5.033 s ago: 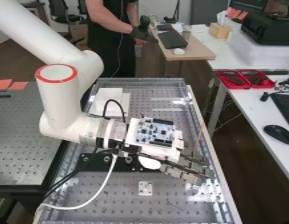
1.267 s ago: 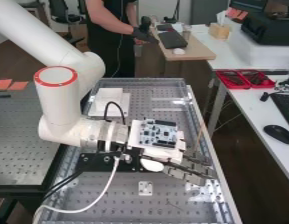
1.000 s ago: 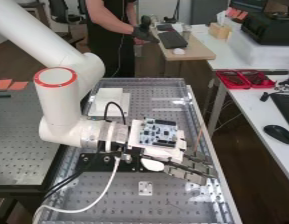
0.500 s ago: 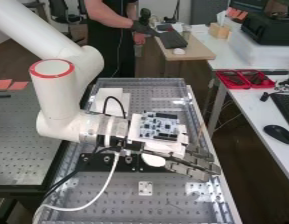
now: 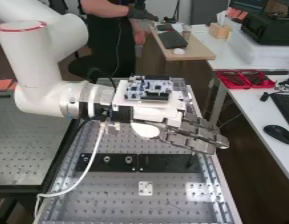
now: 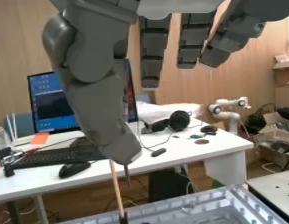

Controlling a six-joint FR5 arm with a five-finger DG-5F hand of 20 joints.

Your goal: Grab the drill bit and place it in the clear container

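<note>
I have my white arm (image 5: 41, 62) coming in from the high view's upper left, bent so its lower section drops to the wrist (image 5: 91, 100). From there the wrist runs nearly level across the high view, and my dark grey hand (image 5: 193, 132) points right, tilted slightly down.

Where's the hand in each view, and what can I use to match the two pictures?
High view: the hand is right of centre, above the bench, pointing right.
Wrist view: close up, with fingers in front of the wood-toned wall.
Shared landmark: the black mouse on the white desk, near the high view's right edge; in the wrist view, it's beside the keyboard.
</note>
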